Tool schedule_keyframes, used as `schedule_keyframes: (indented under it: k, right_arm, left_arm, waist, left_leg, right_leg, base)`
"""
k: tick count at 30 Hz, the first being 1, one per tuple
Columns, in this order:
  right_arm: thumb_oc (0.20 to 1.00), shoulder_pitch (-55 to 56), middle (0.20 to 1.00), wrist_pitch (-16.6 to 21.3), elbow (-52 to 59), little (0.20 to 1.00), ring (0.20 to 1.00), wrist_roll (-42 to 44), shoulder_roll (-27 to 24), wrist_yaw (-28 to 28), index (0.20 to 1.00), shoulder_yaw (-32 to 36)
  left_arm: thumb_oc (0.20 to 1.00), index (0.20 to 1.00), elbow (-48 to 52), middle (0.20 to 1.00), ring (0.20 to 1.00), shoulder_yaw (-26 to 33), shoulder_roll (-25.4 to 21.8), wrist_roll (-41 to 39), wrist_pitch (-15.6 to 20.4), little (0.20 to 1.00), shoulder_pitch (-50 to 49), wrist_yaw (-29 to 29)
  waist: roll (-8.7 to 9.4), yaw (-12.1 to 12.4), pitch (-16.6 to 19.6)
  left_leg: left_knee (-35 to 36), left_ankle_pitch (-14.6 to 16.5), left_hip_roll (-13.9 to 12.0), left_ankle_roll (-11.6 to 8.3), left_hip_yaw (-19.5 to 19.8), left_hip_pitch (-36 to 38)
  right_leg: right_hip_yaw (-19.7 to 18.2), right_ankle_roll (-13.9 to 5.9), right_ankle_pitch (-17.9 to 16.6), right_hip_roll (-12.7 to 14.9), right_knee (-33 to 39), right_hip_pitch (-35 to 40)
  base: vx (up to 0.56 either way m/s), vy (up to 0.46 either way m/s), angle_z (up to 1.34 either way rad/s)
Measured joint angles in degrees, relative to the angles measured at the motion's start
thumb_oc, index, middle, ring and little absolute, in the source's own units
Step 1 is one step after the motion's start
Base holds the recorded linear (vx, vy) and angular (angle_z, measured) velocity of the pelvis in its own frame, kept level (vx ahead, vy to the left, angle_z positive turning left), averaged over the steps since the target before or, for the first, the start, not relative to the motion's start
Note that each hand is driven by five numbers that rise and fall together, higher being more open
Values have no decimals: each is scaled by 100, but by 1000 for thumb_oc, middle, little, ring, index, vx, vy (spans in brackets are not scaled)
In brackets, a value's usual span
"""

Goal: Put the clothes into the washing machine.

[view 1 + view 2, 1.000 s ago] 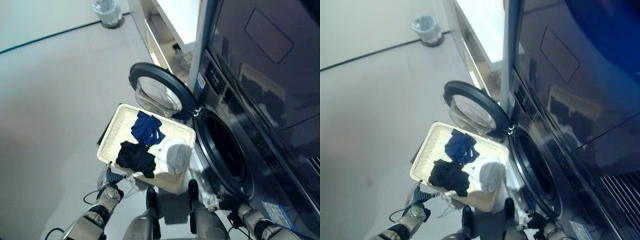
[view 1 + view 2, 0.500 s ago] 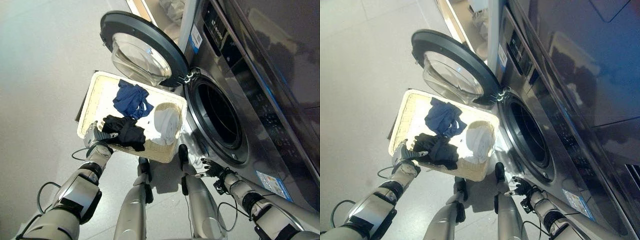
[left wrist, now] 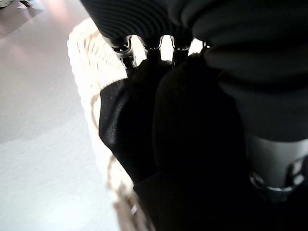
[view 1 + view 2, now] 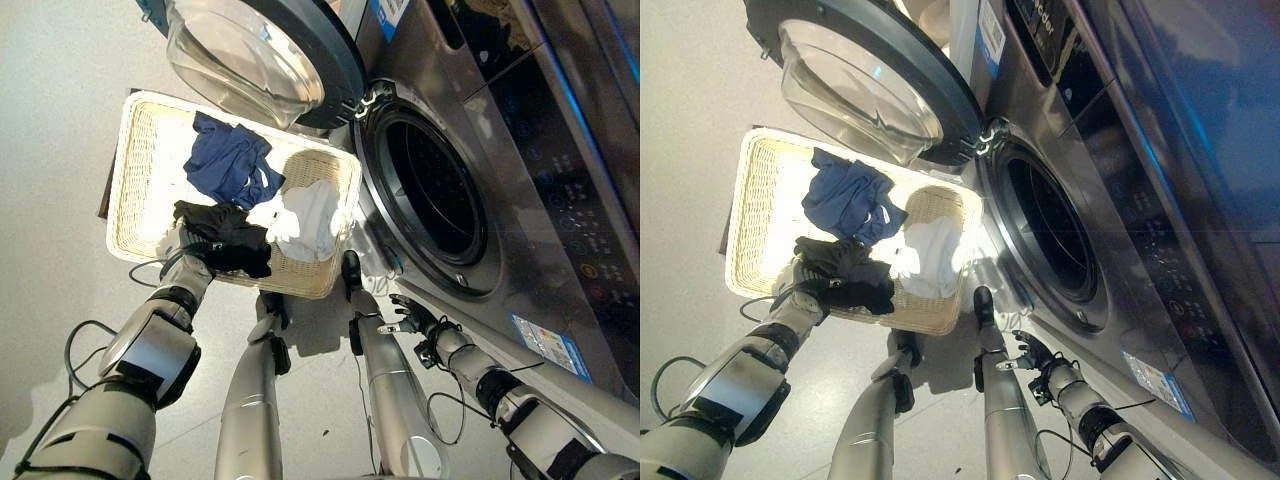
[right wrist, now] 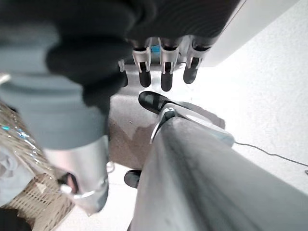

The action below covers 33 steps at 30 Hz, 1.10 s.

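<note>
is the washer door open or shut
Open. The round door is swung wide above the basket, leaving the dark drum opening exposed.

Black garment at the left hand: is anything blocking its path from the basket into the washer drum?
Nothing visible blocks it. The left hand is on the black garment in the basket. The washer door is swung open over the basket's far end, clear of the drum opening. The right hand hangs open below the opening.

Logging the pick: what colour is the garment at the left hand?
Black garment at the left hand, clearest in the left eye view.
</note>
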<state>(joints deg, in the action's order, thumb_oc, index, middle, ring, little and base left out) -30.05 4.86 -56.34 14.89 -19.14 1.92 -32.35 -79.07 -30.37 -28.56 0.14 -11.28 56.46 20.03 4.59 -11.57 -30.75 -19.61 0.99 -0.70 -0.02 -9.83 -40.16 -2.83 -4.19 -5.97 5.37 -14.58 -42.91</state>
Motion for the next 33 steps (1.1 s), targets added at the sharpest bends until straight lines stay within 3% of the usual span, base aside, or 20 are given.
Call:
schedule_keyframes:
  k: [10,11,12,16,19,23,28,30,33]
  right_arm:
    - [1000,-60,1000,0,143,1000,1000,239,-99,-51,1000,-111]
    - [1000,-60,1000,0,145,1000,1000,274,-137,-50,1000,-149]
    - [1000,-56,1000,0,141,1000,1000,275,-155,-48,1000,-156]
    - [1000,-49,1000,54,151,1000,1000,277,-155,-12,1000,-206]
    - [1000,-32,1000,114,175,1000,1000,281,-155,14,1000,-210]
    - [1000,-17,1000,185,228,1000,1000,278,-76,13,1000,-209]
    - [1000,-16,1000,200,261,1000,1000,277,244,-28,1000,-188]
    - [1000,56,1000,225,275,1000,1000,277,297,-52,1000,-192]
    - [1000,147,1000,272,276,1000,1000,298,247,-91,1000,-192]
  left_arm:
    - [1000,1000,-101,1000,1000,-222,-211,157,-424,1000,476,-457]
    - [953,953,-121,953,953,-223,-241,162,-429,953,504,-490]
    - [200,200,-121,200,200,-223,-266,202,-426,200,518,-525]
    - [200,200,-118,200,200,-645,-467,550,-395,200,612,-587]
    - [200,200,-117,200,200,-694,-567,526,-166,200,665,-583]
    - [200,200,-102,200,200,-579,-549,-545,725,200,483,-495]
    - [200,200,375,200,200,283,-26,-1898,1740,200,-353,-351]
    - [200,200,671,200,200,487,179,-1882,1877,200,-659,-167]
    - [200,200,803,200,200,155,307,-1120,1910,200,-972,382]
  waist:
    - [57,-29,35]
    - [59,-37,37]
    - [82,-36,54]
    - [266,-33,194]
    - [356,-27,250]
    - [394,-21,259]
    - [456,46,252]
    - [458,93,251]
    - [470,263,262]
  left_leg:
    - [-404,153,1,20,60,-564]
    - [-425,159,-1,19,60,-598]
    - [-444,161,0,16,65,-627]
    - [-576,224,1,10,143,-766]
    - [-582,232,12,19,145,-778]
    - [-585,252,37,53,161,-717]
    - [-487,268,85,63,306,-284]
    - [-457,278,89,44,373,-107]
    - [-255,267,85,-16,428,385]
  right_leg:
    - [-129,-47,1,-42,-172,-532]
    - [-136,-46,0,-43,-170,-556]
    - [-137,-46,0,-43,-169,-587]
    - [-172,-41,-23,-90,-163,-693]
    - [-186,-63,-46,-88,-134,-688]
    - [-196,-89,-131,-74,-73,-563]
    - [-174,-90,-127,-58,-2,-140]
    - [-136,-81,-123,-69,54,53]
    - [-105,-70,-68,-79,152,523]
  base:
    - [4,-4,-7]
    - [-4,-19,-4]
    - [0,0,0]
    - [-13,-24,-7]
    - [-26,-42,0]
    - [-32,-78,1]
    - [-44,-116,1]
    - [-59,-135,3]
    - [-40,-118,4]
